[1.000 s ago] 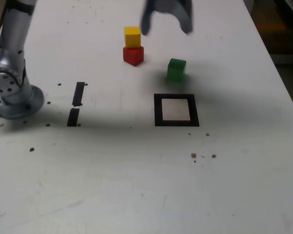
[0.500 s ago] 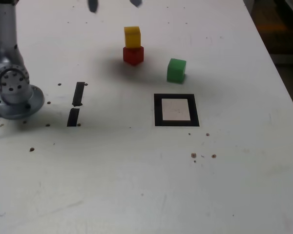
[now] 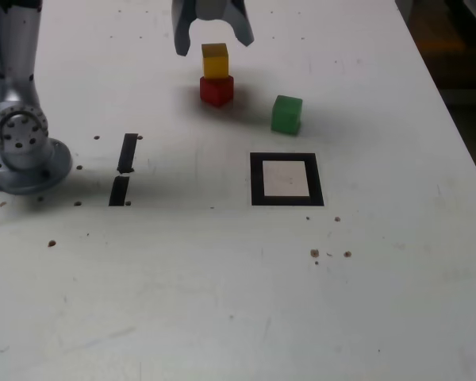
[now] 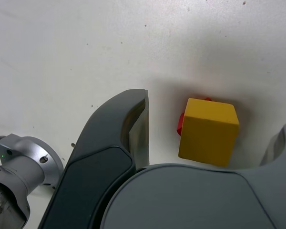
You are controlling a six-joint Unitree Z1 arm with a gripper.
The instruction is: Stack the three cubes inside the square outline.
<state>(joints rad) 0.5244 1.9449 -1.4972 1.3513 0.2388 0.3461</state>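
1. Since the earlier frames the claw (image 3: 213,36) has swung across from above the green cube (image 3: 286,113) and is now hanging over the yellow cube (image 3: 215,60); the cubes are sitting where they were.
2. The claw's fingers are standing apart, straddling the yellow cube (image 4: 209,131) without touching it.
3. The yellow cube is resting on the red cube (image 3: 216,90), toward the worktop's (image 3: 222,302) far edge.
4. The green cube is lying between that pair and the square outline (image 3: 286,179), which is holding nothing.
5. The step in hand looks like picking the yellow cube; next the claw likely needs lowering squarely and closing without nudging the red one.
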